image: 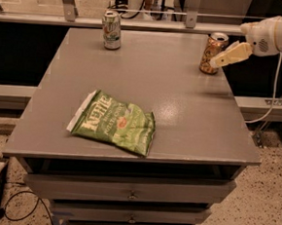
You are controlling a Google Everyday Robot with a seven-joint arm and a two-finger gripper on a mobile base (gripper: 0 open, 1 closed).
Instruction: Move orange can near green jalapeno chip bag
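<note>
The orange can (pixel 212 52) stands upright at the back right of the grey table (pixel 189 118). The green jalapeno chip bag (pixel 115 122) lies flat near the front left, with white "Kettle" lettering. My gripper (pixel 223 56) reaches in from the right on a white arm, its pale fingers right beside the can's right side, at about mid height of the can.
A pale green-and-white can (pixel 111 30) stands at the back left of the table. A metal rail (pixel 154 12) runs behind the table. Drawers sit under the tabletop. Cables lie on the speckled floor at the left.
</note>
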